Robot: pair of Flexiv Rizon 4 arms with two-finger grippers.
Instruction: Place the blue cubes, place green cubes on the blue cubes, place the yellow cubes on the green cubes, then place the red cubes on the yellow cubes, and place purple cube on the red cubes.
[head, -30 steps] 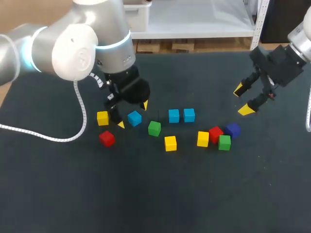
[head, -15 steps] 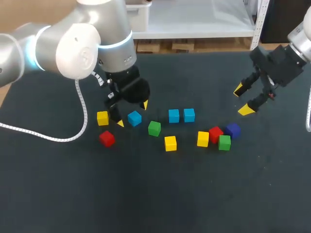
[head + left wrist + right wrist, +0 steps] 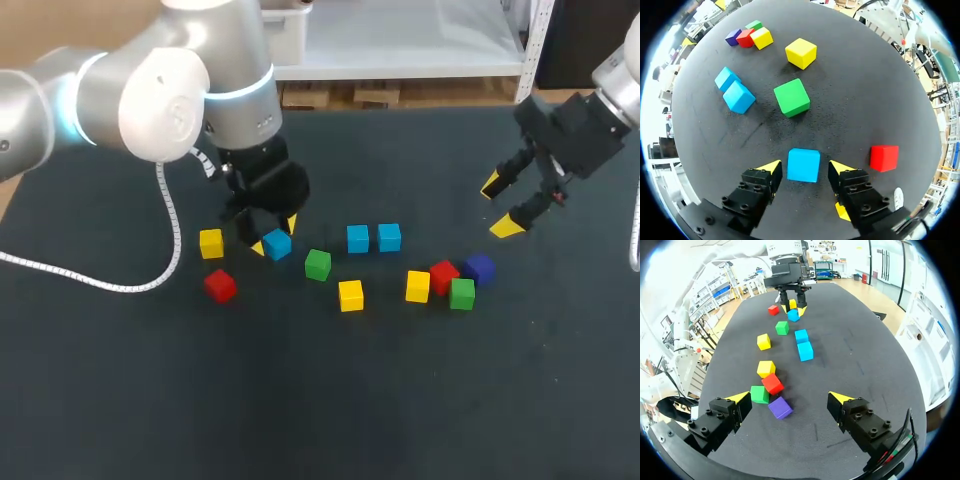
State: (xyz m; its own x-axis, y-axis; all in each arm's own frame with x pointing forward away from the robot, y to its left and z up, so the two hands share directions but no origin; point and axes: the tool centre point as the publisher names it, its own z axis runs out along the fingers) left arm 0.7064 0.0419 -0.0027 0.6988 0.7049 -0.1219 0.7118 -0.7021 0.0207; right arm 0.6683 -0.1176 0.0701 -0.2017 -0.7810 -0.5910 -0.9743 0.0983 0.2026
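A blue cube [image 3: 278, 244] lies on the black table, and my left gripper [image 3: 274, 236] stands down over it. In the left wrist view this blue cube [image 3: 804, 165] sits between the yellow tips, a thin gap showing on each side, so the left gripper [image 3: 805, 167] is open. Two more blue cubes [image 3: 358, 238] [image 3: 389, 236] sit side by side near the middle. A green cube [image 3: 318, 264] lies just right of the left gripper. My right gripper [image 3: 499, 206] hangs open above the table at the right, holding nothing.
A yellow cube [image 3: 211, 243] and a red cube [image 3: 220, 285] lie left of the left gripper. A lone yellow cube [image 3: 350, 295] sits mid-table. Under the right gripper, yellow [image 3: 417, 286], red [image 3: 444, 276], green [image 3: 461, 293] and purple [image 3: 480, 268] cubes are bunched.
My left gripper's fingers have drawn in from wide open to close on either side of the blue cube. The right arm has not moved.
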